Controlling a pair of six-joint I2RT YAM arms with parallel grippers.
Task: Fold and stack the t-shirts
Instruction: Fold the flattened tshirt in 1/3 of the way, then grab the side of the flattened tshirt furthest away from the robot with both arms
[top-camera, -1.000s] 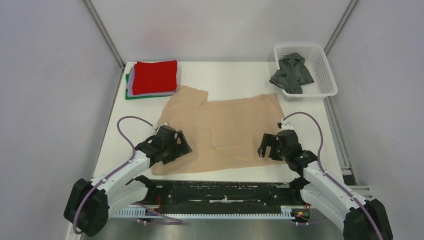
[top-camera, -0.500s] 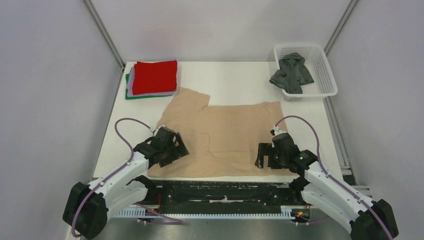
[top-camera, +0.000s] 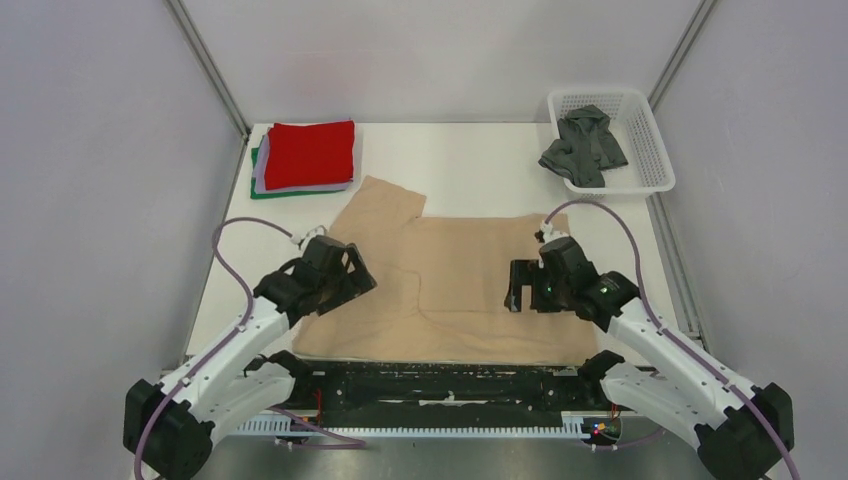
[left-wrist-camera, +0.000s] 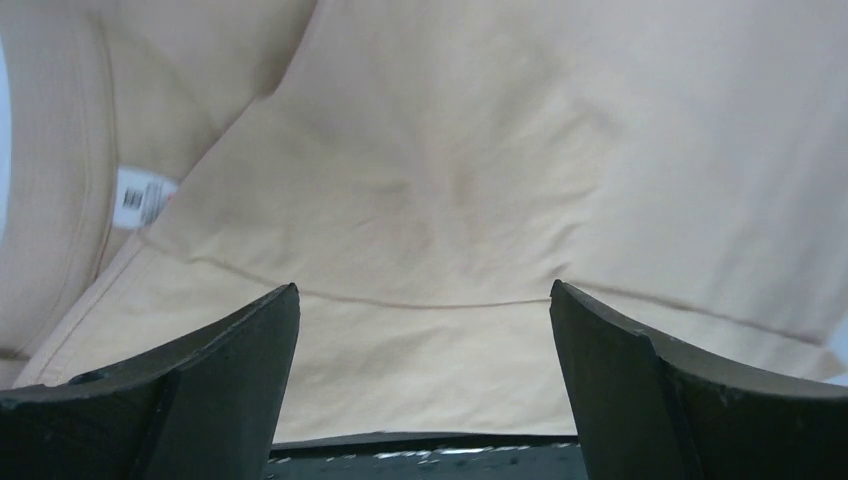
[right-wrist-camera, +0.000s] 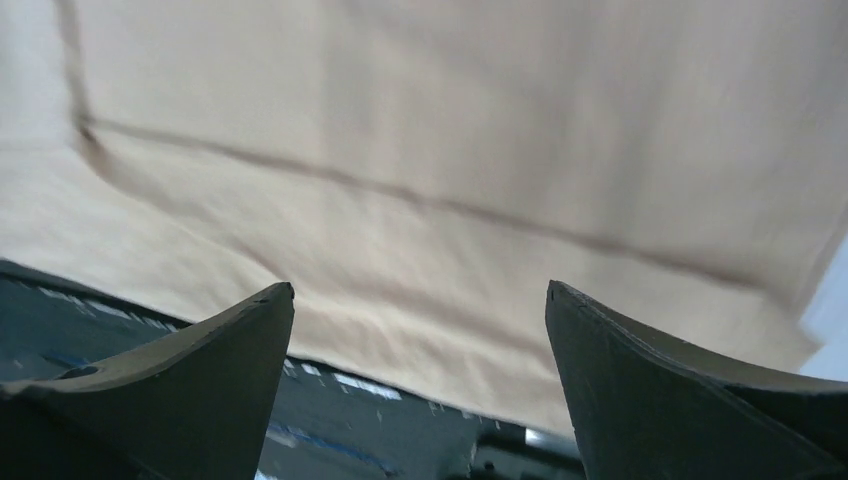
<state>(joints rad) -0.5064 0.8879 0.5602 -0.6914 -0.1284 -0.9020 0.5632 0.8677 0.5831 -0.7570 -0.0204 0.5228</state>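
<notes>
A large tan t-shirt (top-camera: 450, 275) lies spread across the middle and near part of the table, one sleeve pointing to the far left. It fills both wrist views (left-wrist-camera: 430, 180) (right-wrist-camera: 450, 130). My left gripper (top-camera: 345, 285) is open and empty above the shirt's left side. My right gripper (top-camera: 518, 290) is open and empty above its right side. A folded stack with a red t-shirt (top-camera: 310, 153) on top of lavender and green ones sits at the far left. A dark grey t-shirt (top-camera: 583, 146) lies crumpled in the basket.
A white mesh basket (top-camera: 655, 160) stands at the far right corner. The black rail (top-camera: 450, 380) at the table's near edge lies just below the shirt's hem. Grey walls close in both sides.
Both grippers have risen and moved away from the near edge over the shirt. The tan shirt has been dragged toward the near edge and lies flatter; its hem now reaches the black rail.
</notes>
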